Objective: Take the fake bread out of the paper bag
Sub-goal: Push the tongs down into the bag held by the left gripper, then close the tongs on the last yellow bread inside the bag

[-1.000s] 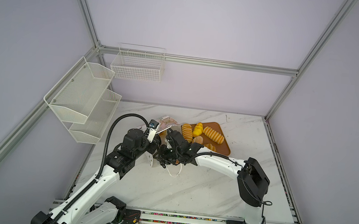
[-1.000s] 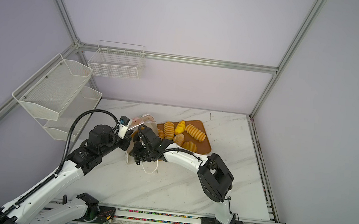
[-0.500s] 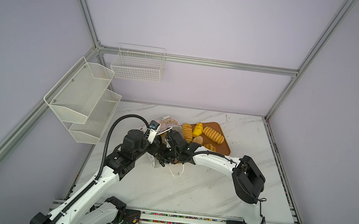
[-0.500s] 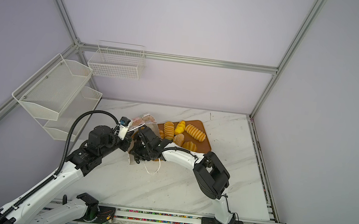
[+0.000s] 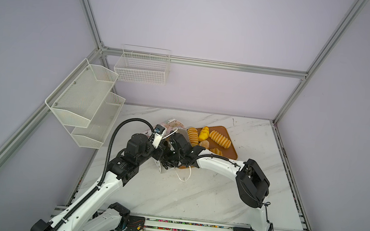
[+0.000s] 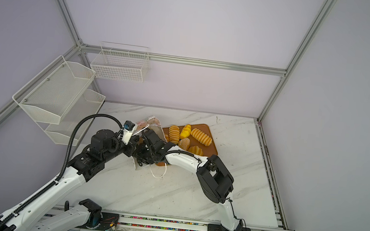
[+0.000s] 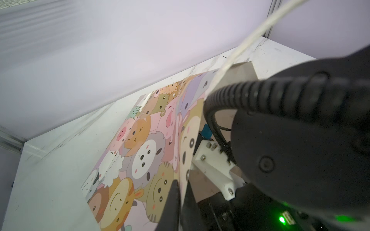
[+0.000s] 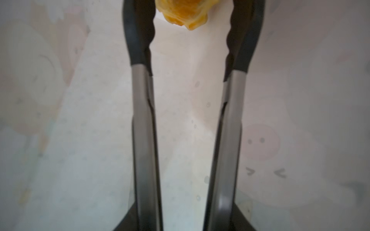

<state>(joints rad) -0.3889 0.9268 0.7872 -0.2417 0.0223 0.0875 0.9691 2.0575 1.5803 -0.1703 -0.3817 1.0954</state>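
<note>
The left hand pinches the rim of the bag, which lies on the surface. The right hand is inside it, spread open around a yellow bread, not clamping it. More bread lies on the tray.

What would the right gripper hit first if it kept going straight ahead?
The right gripper would likely meet the yellow fake bread first, just ahead between its open tips inside the paper bag; depth is unclear.
</note>
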